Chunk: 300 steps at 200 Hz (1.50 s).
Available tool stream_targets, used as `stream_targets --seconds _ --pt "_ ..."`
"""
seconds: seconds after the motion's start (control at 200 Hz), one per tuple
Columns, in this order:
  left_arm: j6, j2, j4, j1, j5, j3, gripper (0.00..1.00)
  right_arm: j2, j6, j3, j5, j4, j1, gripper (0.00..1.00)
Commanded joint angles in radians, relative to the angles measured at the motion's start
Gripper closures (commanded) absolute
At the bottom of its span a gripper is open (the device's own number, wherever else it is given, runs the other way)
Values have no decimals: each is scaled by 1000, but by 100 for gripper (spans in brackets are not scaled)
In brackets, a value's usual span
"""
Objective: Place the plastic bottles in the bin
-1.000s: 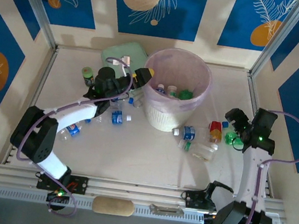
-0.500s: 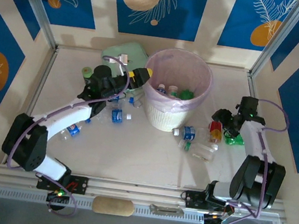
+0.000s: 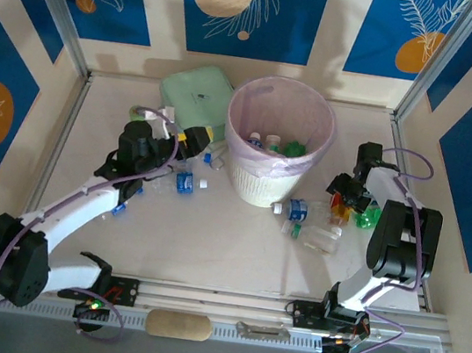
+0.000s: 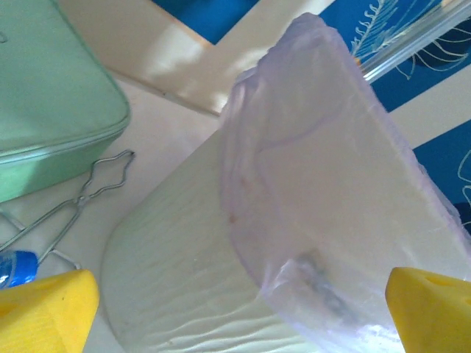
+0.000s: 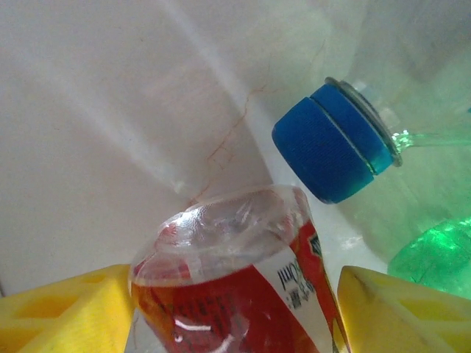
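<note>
The bin (image 3: 257, 187) stands at the far middle of the table (image 3: 208, 243), its pink liner folded over the rim. Several plastic bottles (image 3: 272, 142) lie inside it. Others lie on the table: 1 with a blue label (image 3: 184, 183) just left of the bin, 1 more (image 3: 298, 209) at its near right, and a clear one (image 3: 320, 236) a little nearer than that.

The left gripper (image 3: 202, 138) sits just left of the bin, beside the mint-green box (image 3: 195, 91). In the left wrist view its fingers (image 4: 51, 309) are spread wide with nothing between them, facing the bin's woven wall (image 4: 184, 257). The box (image 4: 44, 110) and a bent wire clip (image 4: 88, 191) lie to the left.

The right gripper (image 3: 346, 196) is low at the right of the table, over a red-labelled bottle (image 3: 339, 203) next to a green bottle (image 3: 368, 216). In the right wrist view the red-labelled bottle (image 5: 228, 243) fills the gap between the 2 yellow fingers (image 5: 66, 309). Whether they press on it I cannot tell. A blue cap (image 5: 331, 147) and the green bottle (image 5: 434, 257) lie just beyond.
</note>
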Motion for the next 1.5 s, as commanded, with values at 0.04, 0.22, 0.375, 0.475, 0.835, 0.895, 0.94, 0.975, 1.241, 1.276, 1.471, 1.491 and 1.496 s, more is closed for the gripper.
stream_targets --seconds 0.04,0.22,0.375,0.475,0.835,0.895,0.94,0.975,1.241,1.276,1.471,1.491,1.496 --pt "24 -48 -67 19 -46 -23 0 40 -19 44 35 -50 25 27" --pt "5 -38 -66 24 -39 -34 0 76 -26 55 74 -73 47 27" --pt "-3 -43 -57 27 -40 -41 0 81 -31 52 87 -70 50 30" --pt "-3 -49 -63 28 -42 -44 0 82 -38 52 91 -67 53 34" --pt "-8 -92 -86 44 -84 -71 0 2 -74 59 92 -49 71 53" --pt "-10 -97 -88 52 -88 -75 0 -20 -83 68 93 -57 73 54" --pt "-9 -101 -89 57 -91 -79 0 -36 -90 78 93 -70 74 54" --pt "-10 -103 -91 63 -94 -81 0 -50 -96 90 99 -82 76 54" --pt "-22 -122 -124 128 -119 -97 0 -231 -124 220 118 -173 79 55" --pt "-25 -121 -126 138 -119 -104 0 -257 -128 251 115 -180 79 55" --pt "-63 -129 -121 185 -115 -146 0 -366 -161 419 21 -183 92 55" --pt "-67 -131 -122 189 -116 -152 0 -377 -159 433 3 -176 95 55" --pt "-68 -132 -123 189 -116 -153 0 -380 -159 438 -2 -175 96 55"
